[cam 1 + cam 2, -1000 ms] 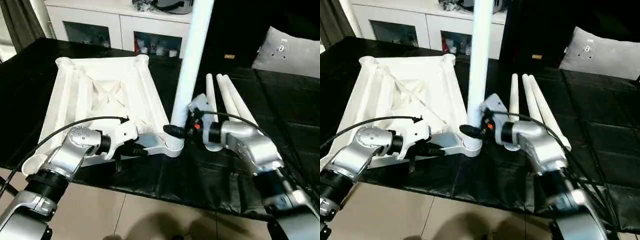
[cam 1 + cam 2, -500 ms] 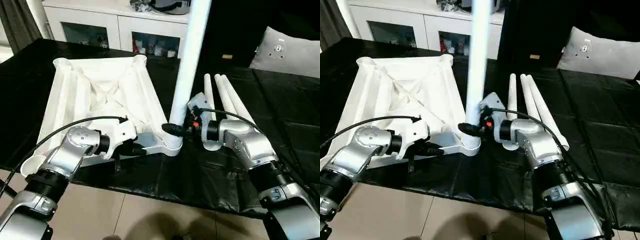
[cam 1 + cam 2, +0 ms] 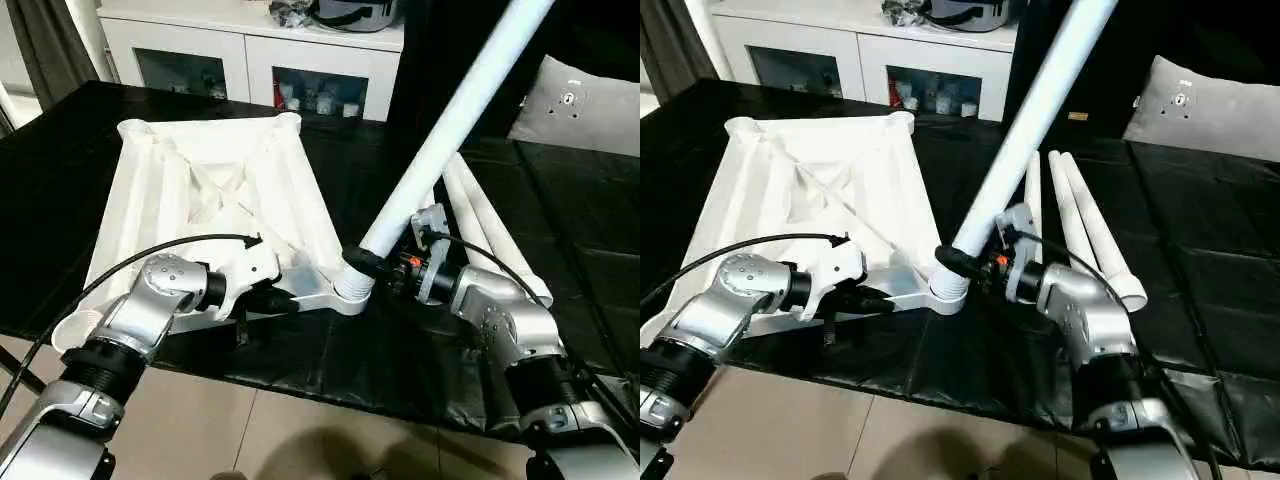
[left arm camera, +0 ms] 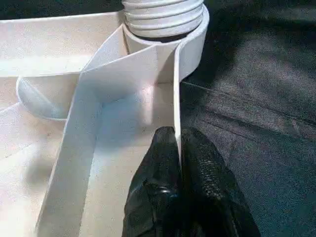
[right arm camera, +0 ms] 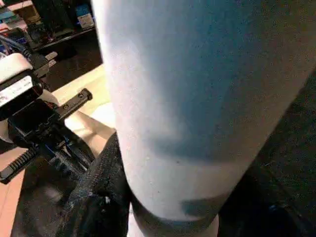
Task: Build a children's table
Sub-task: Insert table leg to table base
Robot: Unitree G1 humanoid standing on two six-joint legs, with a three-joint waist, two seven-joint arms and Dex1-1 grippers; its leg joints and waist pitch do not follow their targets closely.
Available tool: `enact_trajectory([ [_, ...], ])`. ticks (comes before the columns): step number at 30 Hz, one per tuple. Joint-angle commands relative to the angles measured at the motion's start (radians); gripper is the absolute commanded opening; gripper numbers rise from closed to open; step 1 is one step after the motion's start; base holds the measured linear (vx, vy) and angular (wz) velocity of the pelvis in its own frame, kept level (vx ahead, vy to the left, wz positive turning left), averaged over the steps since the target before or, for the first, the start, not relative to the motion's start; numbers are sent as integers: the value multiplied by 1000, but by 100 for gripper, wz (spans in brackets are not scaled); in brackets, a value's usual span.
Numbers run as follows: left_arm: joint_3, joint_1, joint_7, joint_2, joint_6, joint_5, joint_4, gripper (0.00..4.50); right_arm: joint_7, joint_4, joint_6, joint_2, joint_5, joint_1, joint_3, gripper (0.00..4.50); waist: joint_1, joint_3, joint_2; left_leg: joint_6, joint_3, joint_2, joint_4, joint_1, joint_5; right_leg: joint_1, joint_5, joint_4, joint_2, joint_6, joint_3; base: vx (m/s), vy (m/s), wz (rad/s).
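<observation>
While my left gripper [image 4: 178, 163] pinches the rim of the upturned table top [image 3: 200, 190] on the black table [image 3: 590, 280], my right gripper [image 3: 375, 268] clasps the leaning leg [image 3: 440, 140], apparently cross-seated in the near corner socket [image 3: 350, 290]: I judge it wants straightening before turning.

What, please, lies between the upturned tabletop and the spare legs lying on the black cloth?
In the left eye view, the leg held by the right gripper rises tilted from the tabletop's near corner socket; beyond it, bare black cloth separates tabletop and spare legs.

White leg [image 5: 197, 98] in black pincer [image 5: 123, 197]
</observation>
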Motion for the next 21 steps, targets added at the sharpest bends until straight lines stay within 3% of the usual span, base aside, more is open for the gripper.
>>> enact_trajectory([
  [1, 25, -19, 9, -15, -24, -14, 5, 0, -26, 30, -1, -20, -72, 36, 41, 188, -1, -56, 9, 18, 23, -1, -85, -11, -198, 67, -424, -98, -56, -113, 36, 0, 0, 0],
  [3, 24, -20, 7, -15, -26, -11, 8, 0, -29, 26, -14, -26, -90, 38, 56, 188, -2, -56, 11, 18, 23, -1, -86, -11, -205, 65, -432, -99, -56, -110, 36, 0, 0, 0],
  [5, 20, -24, 6, -14, -34, -5, 17, 0, -18, 27, -55, -52, -162, 35, 126, 188, -3, -55, 14, 18, 22, -1, -87, -9, -227, 64, -464, -104, -56, -99, 34, 0, 0, 0],
  [7, 18, -25, 5, -14, -37, -1, 20, 0, -16, 31, -56, -54, -177, 33, 138, 188, -4, -53, 14, 20, 22, -3, -87, -8, -240, 63, -482, -108, -56, -92, 34, 0, 0, 0],
  [10, 17, -26, 4, -15, -38, 1, 23, 0, -12, 38, -63, -56, -188, 30, 148, 188, -12, -49, 15, 23, 19, -5, -91, 4, -300, 61, -591, -127, -59, -59, 25, 0, 0, 0],
  [11, 17, -26, 3, -16, -39, 1, 25, 0, -6, 50, -56, -58, -197, 23, 161, 188, -11, -50, 18, 24, 18, -4, -93, 6, -300, 62, -591, -128, -60, -59, 24, 0, 0, 0],
  [21, 6, -38, -22, -14, -55, 9, 39, 0, 52, 108, -25, -54, -214, -33, 210, 188, -20, -50, 20, 31, 16, 2, -102, 10, -308, 66, -524, -125, -59, -99, 27, 0, 0, 0],
])
